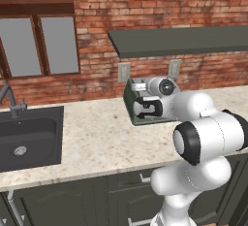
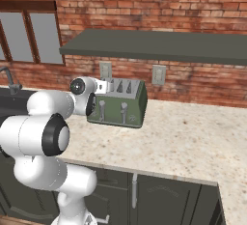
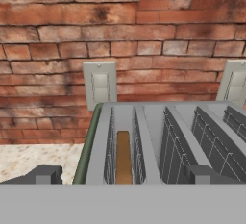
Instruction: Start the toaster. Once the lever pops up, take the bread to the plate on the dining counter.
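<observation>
The stone desk [image 2: 193, 142] under the brick wall carries the sage-green toaster [image 2: 120, 105], standing close to the wall below two outlets. The pincer [image 3: 122, 175], fingers spread wide and grasping nothing, hovers just above the toaster's top, looking along its slots. The bread [image 3: 123, 155] sits in the leftmost slot directly ahead, its long axis running away from the pincer; the levers lie lower, on the toaster's front face.

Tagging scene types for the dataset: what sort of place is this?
A rendered home kitchen, most likely. A speckled stone worktop holds a dark sink with a faucet, a sage-green toaster stands by wall outlets on red brick, and dark cabinets run below.
</observation>
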